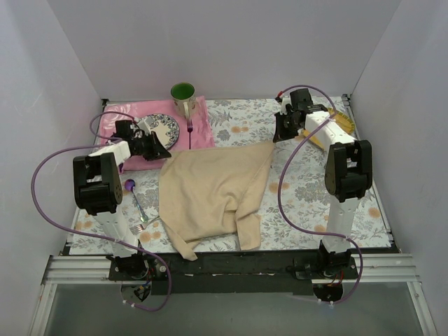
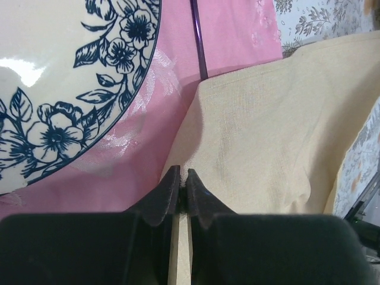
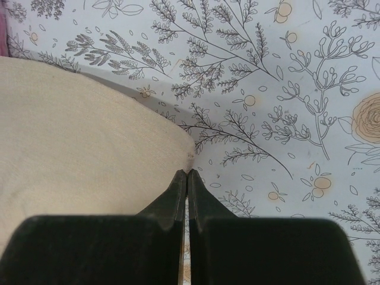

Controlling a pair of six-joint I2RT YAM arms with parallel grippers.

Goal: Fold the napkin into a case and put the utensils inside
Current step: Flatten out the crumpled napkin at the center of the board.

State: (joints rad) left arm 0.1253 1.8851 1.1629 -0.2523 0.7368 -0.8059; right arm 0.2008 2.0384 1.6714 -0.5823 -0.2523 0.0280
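Your two arms have the napkin (image 1: pixel 210 192) by its far corners, just right of the mat (image 1: pixel 203 133).

Your left jaws are closed with a strip of beige cloth squeezed between them, holding the napkin's far left corner where it laps onto the mat's near right edge. Your right jaws are closed as tightly, tips together on the far right corner, well to the right of the mat. Between the two grips the napkin's far edge runs fairly straight, and the rest lies on the worktop (image 1: pixel 308 189), on the near side of the mat, rumpled into loose folds. The spoon (image 1: pixel 135 197) lies apart from the cloth and the fork with its handle under the cloth's left edge, both nearer you than the mat's left half.
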